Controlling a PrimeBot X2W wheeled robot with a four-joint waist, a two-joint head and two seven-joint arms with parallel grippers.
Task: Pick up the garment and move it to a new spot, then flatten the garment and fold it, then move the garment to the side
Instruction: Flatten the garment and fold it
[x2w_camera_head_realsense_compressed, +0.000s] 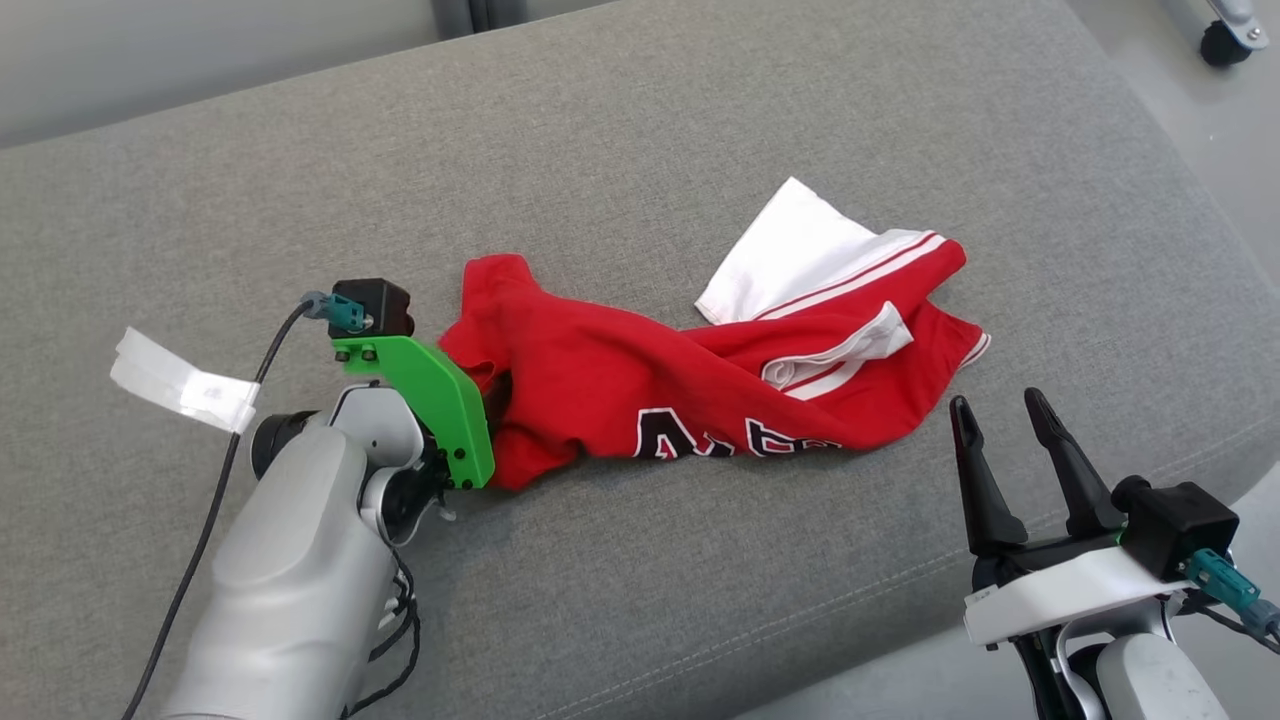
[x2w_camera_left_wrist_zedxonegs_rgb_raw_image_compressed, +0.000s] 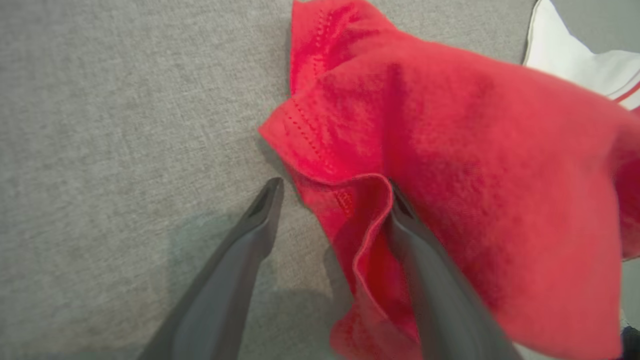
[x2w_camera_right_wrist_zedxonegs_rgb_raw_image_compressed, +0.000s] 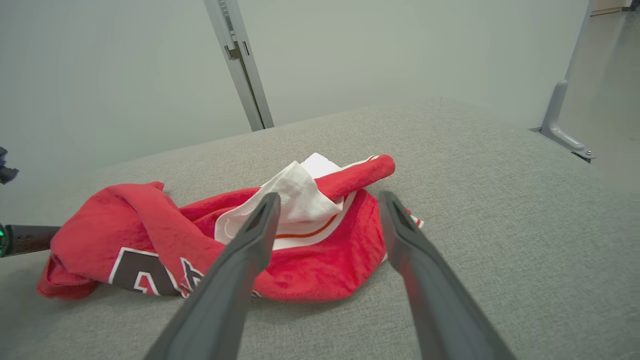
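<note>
A red and white garment (x2w_camera_head_realsense_compressed: 690, 370) lies crumpled on the grey cushion (x2w_camera_head_realsense_compressed: 640, 130), with dark lettering along its near side. My left gripper (x2w_camera_left_wrist_zedxonegs_rgb_raw_image_compressed: 334, 195) is at the garment's left end and stands open. One finger (x2w_camera_left_wrist_zedxonegs_rgb_raw_image_compressed: 250, 235) rests on bare cushion, while the other (x2w_camera_left_wrist_zedxonegs_rgb_raw_image_compressed: 425, 260) is tucked into a red hem fold (x2w_camera_left_wrist_zedxonegs_rgb_raw_image_compressed: 372, 220), so that fold lies between them. In the head view its green mount (x2w_camera_head_realsense_compressed: 430, 400) hides the fingers. My right gripper (x2w_camera_head_realsense_compressed: 1000, 410) is open and empty, just short of the garment's right end (x2w_camera_right_wrist_zedxonegs_rgb_raw_image_compressed: 300, 235).
The cushion's front edge (x2w_camera_head_realsense_compressed: 900, 640) runs diagonally at the lower right, with floor beyond it. A white tag (x2w_camera_head_realsense_compressed: 180, 385) hangs on the left arm's cable. A caster wheel (x2w_camera_head_realsense_compressed: 1225, 40) stands at the top right. A metal post (x2w_camera_right_wrist_zedxonegs_rgb_raw_image_compressed: 240, 65) and a foot bracket (x2w_camera_right_wrist_zedxonegs_rgb_raw_image_compressed: 565, 135) stand behind the cushion.
</note>
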